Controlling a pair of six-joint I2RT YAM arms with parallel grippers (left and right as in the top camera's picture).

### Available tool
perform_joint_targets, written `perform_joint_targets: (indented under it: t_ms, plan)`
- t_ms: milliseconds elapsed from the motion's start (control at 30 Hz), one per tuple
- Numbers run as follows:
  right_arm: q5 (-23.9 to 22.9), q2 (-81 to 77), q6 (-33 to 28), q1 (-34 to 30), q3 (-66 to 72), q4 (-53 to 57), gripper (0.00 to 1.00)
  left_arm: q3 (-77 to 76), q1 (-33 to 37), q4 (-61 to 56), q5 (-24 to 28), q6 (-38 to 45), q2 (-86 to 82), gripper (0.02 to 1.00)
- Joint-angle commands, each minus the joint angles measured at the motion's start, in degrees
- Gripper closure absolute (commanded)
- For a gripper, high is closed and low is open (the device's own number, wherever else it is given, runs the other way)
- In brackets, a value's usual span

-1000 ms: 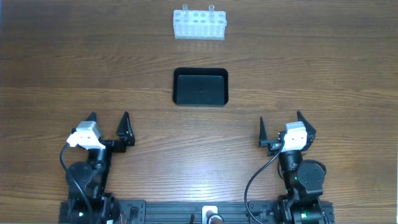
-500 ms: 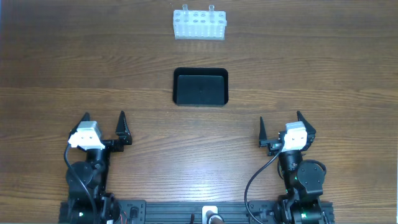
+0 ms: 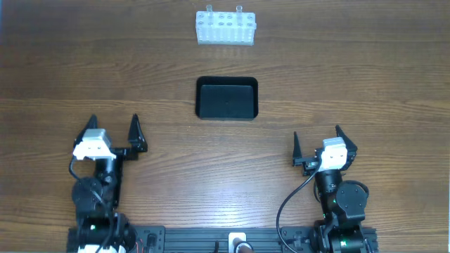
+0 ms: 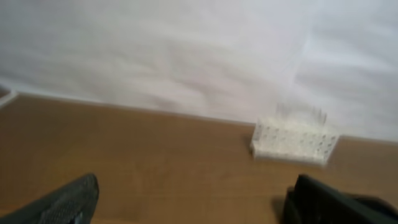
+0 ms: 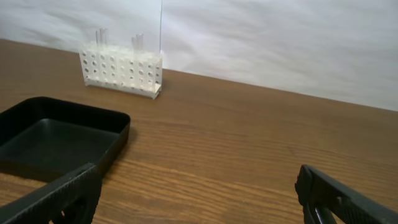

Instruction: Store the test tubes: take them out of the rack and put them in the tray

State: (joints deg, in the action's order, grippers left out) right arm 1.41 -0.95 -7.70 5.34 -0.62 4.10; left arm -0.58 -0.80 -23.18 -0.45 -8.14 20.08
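My two arms sit folded low near their bases on the wood-grain table (image 3: 351, 70). The left gripper (image 3: 113, 121) is spread wide and holds nothing, its black tapered fingers aimed at the far side. The right gripper (image 3: 316, 133) is likewise wide open and bare. Ahead of them, midway across, lies the black rectangular tray (image 3: 227, 100), smooth plastic with rounded corners. Beyond it, well apart, stands the white perforated rack (image 3: 225, 29), two clear test tubes (image 5: 99, 36) upright in it, one toward each end.
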Motion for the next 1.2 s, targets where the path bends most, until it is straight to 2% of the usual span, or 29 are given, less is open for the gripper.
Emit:
perform_joint_targets:
  t_ms: [33, 167, 267, 500, 900, 1200]
  plan:
    - [0.3, 0.2, -0.3, 0.3, 0.3, 0.2, 0.009, 0.2, -2.1, -13.9, 0.8, 0.9, 13.3, 0.018]
    - [0.2, 0.2, -0.3, 0.3, 0.3, 0.2, 0.009, -1.4, -4.7, -29.4, 2.4, 0.9, 27.4, 0.018]
    - [0.3, 0.2, -0.3, 0.3, 0.3, 0.2, 0.007, -5.1, -7.0, -33.6, 2.3, 1.0, 35.7, 0.018]
    - [0.3, 0.2, -0.3, 0.3, 0.3, 0.2, 0.007, -21.7, -13.4, -33.6, 1.9, 6.5, 54.9, 0.018]
    - [0.3, 0.2, -0.3, 0.3, 0.3, 0.2, 0.009, -55.3, -18.3, -33.4, 1.9, 6.4, 88.5, 0.02]
    - [0.3, 0.2, -0.3, 0.3, 0.3, 0.2, 0.009, -69.8, -20.9, -33.6, 1.8, 5.6, 101.4, 0.018]
